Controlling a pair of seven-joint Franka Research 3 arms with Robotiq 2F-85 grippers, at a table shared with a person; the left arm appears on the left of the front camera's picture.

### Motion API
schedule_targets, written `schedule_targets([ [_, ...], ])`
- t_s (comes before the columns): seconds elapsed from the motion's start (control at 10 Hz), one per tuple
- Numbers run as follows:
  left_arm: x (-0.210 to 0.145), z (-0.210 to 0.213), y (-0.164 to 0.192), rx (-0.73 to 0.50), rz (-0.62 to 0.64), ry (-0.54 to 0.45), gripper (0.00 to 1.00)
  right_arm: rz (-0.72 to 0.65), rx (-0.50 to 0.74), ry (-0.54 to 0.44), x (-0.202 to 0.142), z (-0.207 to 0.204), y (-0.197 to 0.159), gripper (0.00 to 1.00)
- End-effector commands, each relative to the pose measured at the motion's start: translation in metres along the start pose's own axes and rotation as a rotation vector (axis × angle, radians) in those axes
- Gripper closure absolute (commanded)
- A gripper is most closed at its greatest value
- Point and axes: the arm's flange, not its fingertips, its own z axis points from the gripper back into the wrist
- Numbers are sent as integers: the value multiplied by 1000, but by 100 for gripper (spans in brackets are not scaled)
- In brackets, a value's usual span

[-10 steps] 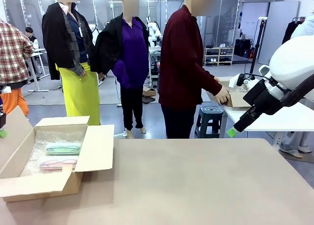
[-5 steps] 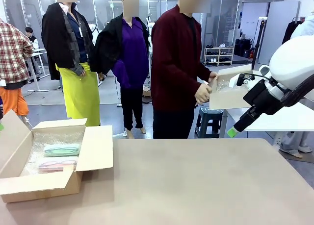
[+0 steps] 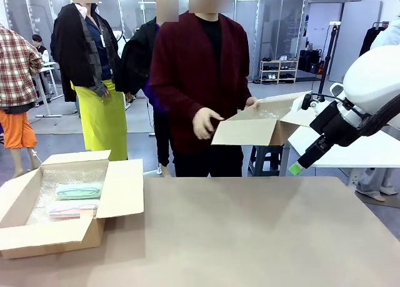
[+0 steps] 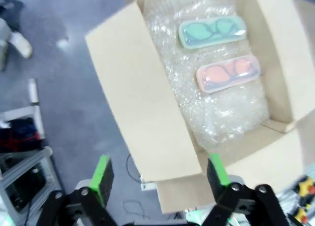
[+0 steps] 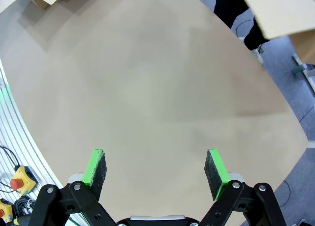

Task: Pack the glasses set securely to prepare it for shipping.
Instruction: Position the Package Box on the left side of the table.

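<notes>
The glasses set lies in an open cardboard box [image 3: 119, 190] at the table's left, on bubble wrap [image 4: 216, 105]. The mint green case [image 3: 78, 191] [image 4: 211, 31] sits farther back. Beside it, nearer the box's front wall, is the translucent pink case [image 3: 72, 209] [image 4: 228, 74]. My left gripper [image 4: 160, 173] hangs open high above the box's outer flap, holding nothing. My right gripper [image 3: 297, 168] [image 5: 156, 169] is open and raised above the table's right side, with nothing between its pads.
A person in a dark red cardigan stands at the far edge, holding a second open cardboard box [image 3: 256, 127] [image 5: 280, 12] in both hands, close to my right arm. A white side table [image 3: 375, 151] stands behind on the right.
The person has turned from the side table to face my table, carrying the second box. My left gripper has left the picture's left edge, and the box's left flap has dropped lower.
</notes>
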Motion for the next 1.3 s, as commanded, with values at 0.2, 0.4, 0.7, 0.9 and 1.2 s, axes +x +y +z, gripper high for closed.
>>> schedule_targets([
  [0.2, -24, 19, -38, 11, -96, -41, 0, -19, -5, 10, 2, 0, 4, 0],
  [0.4, -13, 29, -17, 16, -39, -45, 0, -19, -5, 10, 2, 0, 4, 0],
  [0.7, -13, 29, -17, 16, -39, -45, 0, -19, -5, 10, 2, 0, 4, 0],
  [0.9, -13, 29, -17, 16, -39, -45, 0, -19, -5, 10, 2, 0, 4, 0],
  [1.2, -13, 29, -17, 16, -39, -45, 0, -19, -5, 10, 2, 0, 4, 0],
])
